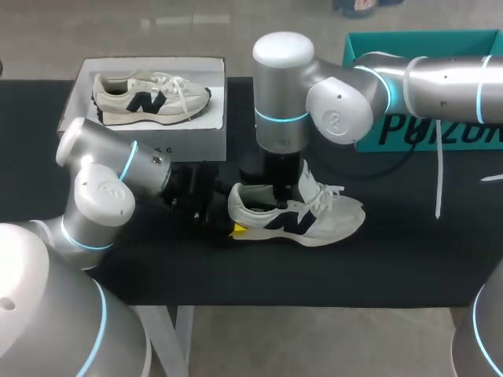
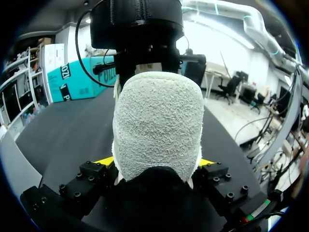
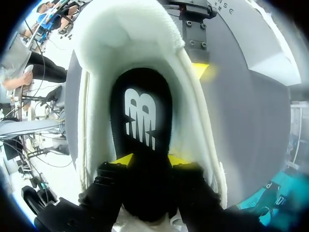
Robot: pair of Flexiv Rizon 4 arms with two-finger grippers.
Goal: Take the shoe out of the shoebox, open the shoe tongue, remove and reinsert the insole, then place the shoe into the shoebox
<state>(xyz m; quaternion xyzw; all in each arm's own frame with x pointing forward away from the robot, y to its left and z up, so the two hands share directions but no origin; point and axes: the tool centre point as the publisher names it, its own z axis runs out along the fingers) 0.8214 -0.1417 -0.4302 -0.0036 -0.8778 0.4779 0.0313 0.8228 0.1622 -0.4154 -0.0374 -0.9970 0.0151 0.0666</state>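
- Cream mesh-and-suede sneaker with a dark navy side logo (image 1: 314, 220) lies upright on the black cloth-covered table (image 1: 409, 251), toe toward the right arm's side, out of the box.
- Left gripper (image 1: 234, 217) is at the heel. In the left wrist view the heel's nubbly, towel-like cream fabric (image 2: 159, 121) bulges up between the gripper (image 2: 154, 162), and both yellow tips press its sides: clamped on the sneaker.
- Right gripper (image 1: 281, 196) stands vertically over the sneaker's opening, fingers down inside.
- Right wrist view: smooth black insole with a white printed mark (image 3: 142, 116), rounded at its far end, sits within the padded white lining (image 3: 193, 145). Its near end passes between the two yellow tips of the right gripper (image 3: 150, 160), which close against it from both sides.
- White laces lie loose and splayed over the forefoot.
- White rectangular cardboard shoebox (image 1: 200, 141) sits open at the table's far left, well apart from the sneaker.
- Matching second cream sneaker (image 1: 149, 98) lies upright in that box.
- Teal cardboard box (image 1: 393, 43) at the far right.
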